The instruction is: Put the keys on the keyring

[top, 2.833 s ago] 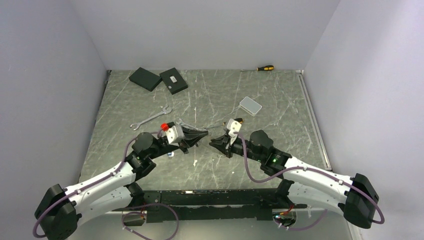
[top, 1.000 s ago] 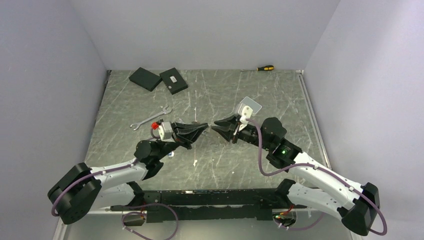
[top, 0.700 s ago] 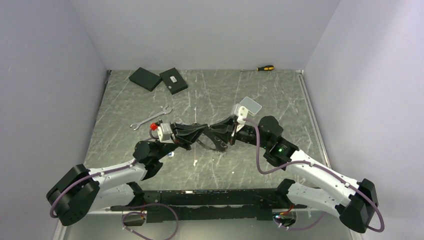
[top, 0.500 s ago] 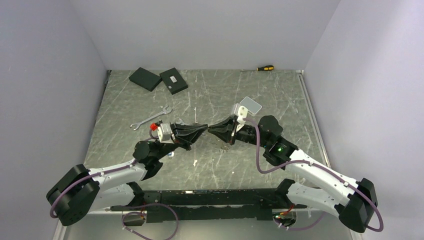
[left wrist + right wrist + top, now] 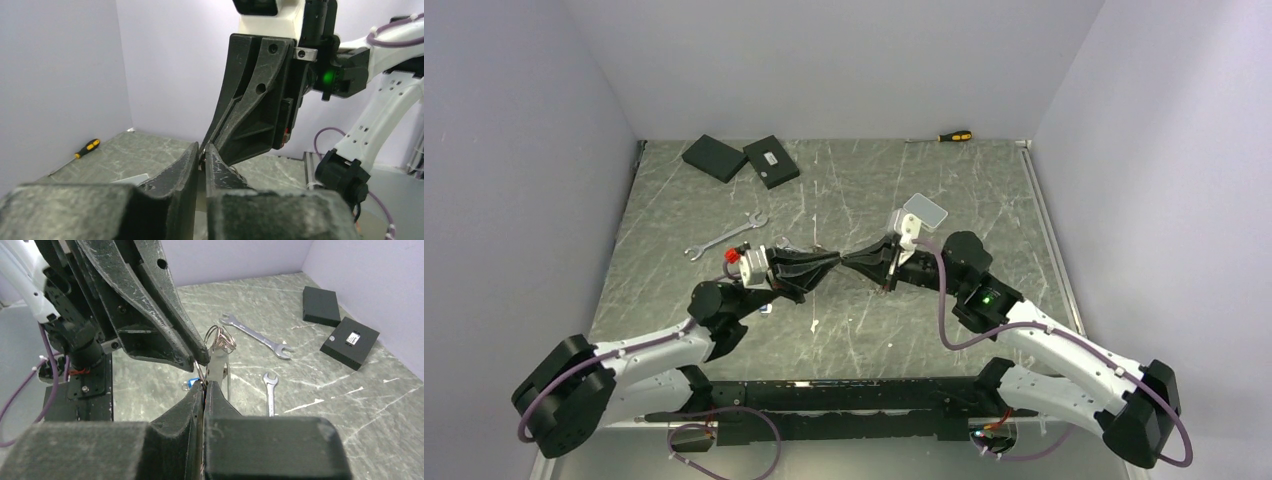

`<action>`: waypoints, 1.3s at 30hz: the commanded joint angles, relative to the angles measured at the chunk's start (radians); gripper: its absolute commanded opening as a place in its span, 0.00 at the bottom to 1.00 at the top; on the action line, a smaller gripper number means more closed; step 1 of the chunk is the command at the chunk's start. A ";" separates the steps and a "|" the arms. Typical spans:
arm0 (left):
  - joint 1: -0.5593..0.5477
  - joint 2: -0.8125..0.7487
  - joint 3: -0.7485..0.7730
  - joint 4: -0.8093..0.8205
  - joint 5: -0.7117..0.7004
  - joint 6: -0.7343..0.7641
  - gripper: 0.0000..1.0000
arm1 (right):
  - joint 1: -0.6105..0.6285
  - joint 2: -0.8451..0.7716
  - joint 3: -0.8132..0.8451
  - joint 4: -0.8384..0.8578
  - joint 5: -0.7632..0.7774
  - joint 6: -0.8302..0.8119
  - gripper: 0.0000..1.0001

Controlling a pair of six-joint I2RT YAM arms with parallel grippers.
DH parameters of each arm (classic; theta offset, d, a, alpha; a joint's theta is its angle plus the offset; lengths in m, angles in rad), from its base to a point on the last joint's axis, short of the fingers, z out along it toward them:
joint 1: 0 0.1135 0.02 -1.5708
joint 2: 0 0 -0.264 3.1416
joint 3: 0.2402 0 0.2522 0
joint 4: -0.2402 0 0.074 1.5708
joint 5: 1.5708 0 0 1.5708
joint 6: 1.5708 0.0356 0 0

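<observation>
Left gripper (image 5: 826, 261) and right gripper (image 5: 854, 264) meet tip to tip over the table (image 5: 984, 190); the right looks pinched tight on the keyring (image 5: 223, 338) held between the tips, while the left is opening; from above the wire's basically invisible; only the right wrist cam shows its coils, lower part hidden behind the fingers; long key (image 5: 257, 336) and short key (image 5: 270, 390) lie flat on the table, off the ring; from above I can only make out one.
</observation>
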 commanded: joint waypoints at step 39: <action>0.001 0.015 0.710 -1.670 0.277 0.673 0.31 | 0.145 0.025 0.122 -0.349 0.258 -0.368 0.00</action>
